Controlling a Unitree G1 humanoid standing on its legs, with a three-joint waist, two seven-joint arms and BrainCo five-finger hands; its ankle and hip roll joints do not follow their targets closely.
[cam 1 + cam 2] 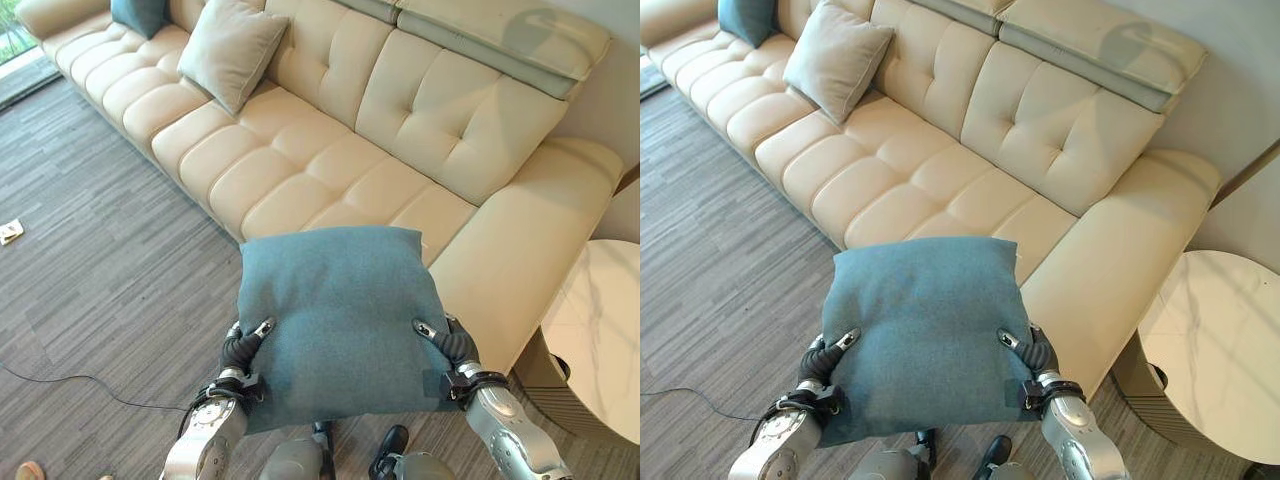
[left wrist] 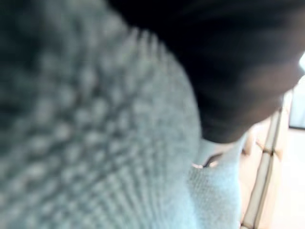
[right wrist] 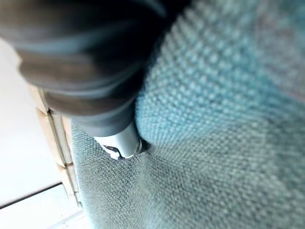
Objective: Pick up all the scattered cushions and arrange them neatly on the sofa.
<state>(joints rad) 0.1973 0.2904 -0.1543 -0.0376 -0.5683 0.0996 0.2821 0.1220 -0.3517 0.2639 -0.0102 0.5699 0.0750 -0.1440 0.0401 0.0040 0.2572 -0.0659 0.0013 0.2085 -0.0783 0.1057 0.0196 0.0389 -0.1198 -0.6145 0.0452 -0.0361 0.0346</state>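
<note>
From my remote station: a teal woven cushion (image 1: 338, 320) against a cream tufted leather sofa (image 1: 330, 150) with grey-green headrest trim. A beige cushion (image 1: 232, 50) and a second teal cushion (image 1: 138, 14) sit further along. The floor (image 1: 90, 260) is grey-brown, finely striped; the side table (image 1: 605, 330) white marble-veined.

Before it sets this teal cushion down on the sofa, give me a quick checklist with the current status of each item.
1. Left hand pinching the teal cushion at its edge: ok.
2. Right hand pinching the opposite edge: ok.
3. Cushion held level, not sagging off one side: ok.
4. Sofa seat ahead of the cushion bare for placing: ok.
5. Beige cushion already leaning on the backrest, away from the landing spot: ok.
6. Fingers under the cushion holding firmly: ok.
</note>
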